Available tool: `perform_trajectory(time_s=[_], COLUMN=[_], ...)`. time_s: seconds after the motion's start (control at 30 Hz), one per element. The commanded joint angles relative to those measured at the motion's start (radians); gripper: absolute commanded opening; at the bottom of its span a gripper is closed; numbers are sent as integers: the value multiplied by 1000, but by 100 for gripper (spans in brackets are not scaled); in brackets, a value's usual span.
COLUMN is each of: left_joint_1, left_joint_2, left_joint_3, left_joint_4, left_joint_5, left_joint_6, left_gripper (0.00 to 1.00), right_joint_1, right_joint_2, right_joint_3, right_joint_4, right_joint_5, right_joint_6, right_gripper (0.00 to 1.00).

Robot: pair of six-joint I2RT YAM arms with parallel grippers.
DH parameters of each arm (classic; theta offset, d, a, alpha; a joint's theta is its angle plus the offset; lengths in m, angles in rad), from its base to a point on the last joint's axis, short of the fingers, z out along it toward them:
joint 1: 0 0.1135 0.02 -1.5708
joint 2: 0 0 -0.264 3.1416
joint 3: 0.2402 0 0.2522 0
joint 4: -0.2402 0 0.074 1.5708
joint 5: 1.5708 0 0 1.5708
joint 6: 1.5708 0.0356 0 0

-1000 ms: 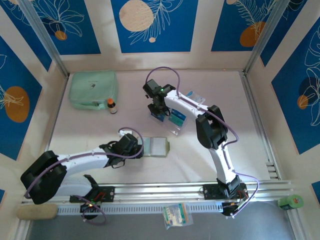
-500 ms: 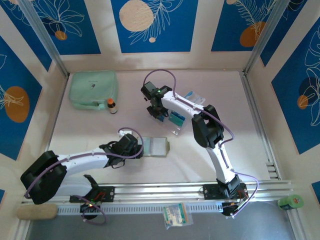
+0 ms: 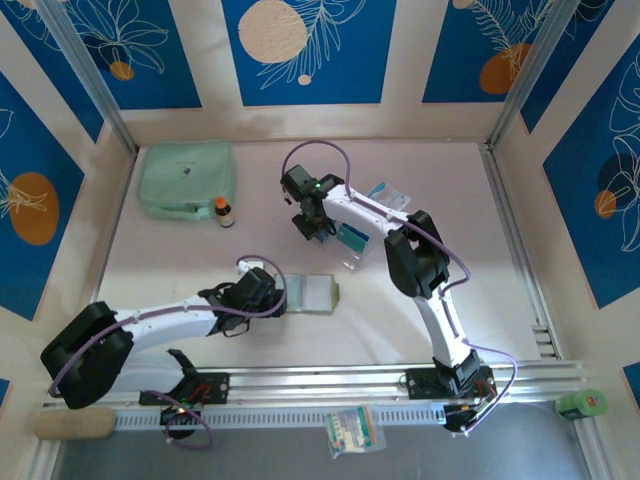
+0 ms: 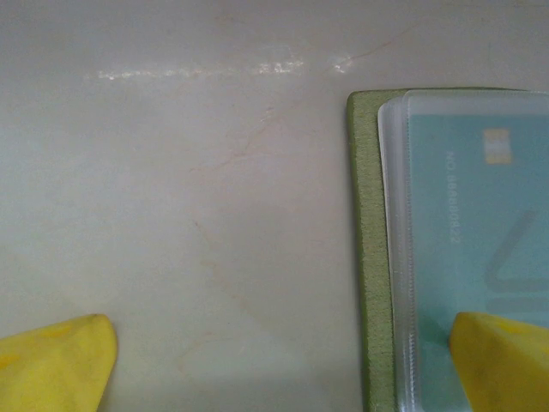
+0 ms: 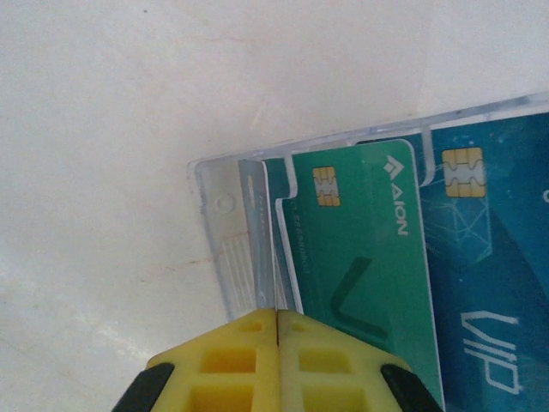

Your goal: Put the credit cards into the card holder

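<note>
I note right gripper (image 5: 279,343) pinched together at teal card (image 5: 356,249), clear stand (image 5: 219,232); left gripper (image 4: 274,369) wide apart, straddling card holder (image 4: 364,257) edge.

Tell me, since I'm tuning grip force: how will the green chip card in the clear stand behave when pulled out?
The green card looks thin, flat and glossy, so it is probably stiff, light and slippery. It sits tight beside the blue card in the clear stand, so that neighbour may drag along.
</note>
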Motion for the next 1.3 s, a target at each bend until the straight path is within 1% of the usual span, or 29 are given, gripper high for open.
perform_trajectory(time_s=[0.0, 0.13, 0.37, 0.47, 0.57, 0.67, 0.8, 0.97, 1.03, 1.13, 1.27], left_joint_1=[7, 8, 7, 8, 9, 10, 17, 24, 25, 28, 31], left_joint_2=[-20, -45, -73, -73, -60, -35, 2, 50, 63, 76, 84], left_joint_3=[-18, -8, 27, 46, 69, 88, 113, 137, 137, 130, 111], left_joint_4=[-12, -28, -46, -53, -56, -49, -38, -47, -48, -52, -57], left_joint_5=[-5, -3, -2, -3, -3, 0, 4, 5, 0, -15, -16], left_joint_6=[-17, -24, -20, -5, 12, 28, 56, 91, 97, 102, 98], left_gripper=[100, 100, 100, 100, 100, 100, 100, 100, 100, 100, 100], right_joint_1=[14, 31, 57, 60, 59, 55, 47, 34, 28, 26, 38], right_joint_2=[-67, -121, -217, -257, -316, -389, -505, -680, -748, -812, -858], right_joint_3=[-40, -53, -51, -62, -123, -226, -419, -726, -854, -998, -1151], right_joint_4=[48, 70, 80, 68, 75, 114, 209, 442, 569, 709, 885], right_joint_5=[10, 48, 43, 23, -23, -97, -184, -309, -351, -387, -402], right_joint_6=[-41, -41, 4, 66, 153, 255, 413, 623, 705, 800, 890], right_gripper=[0, 0, 0, 0, 0, 0, 0, 0, 0, 0, 0])
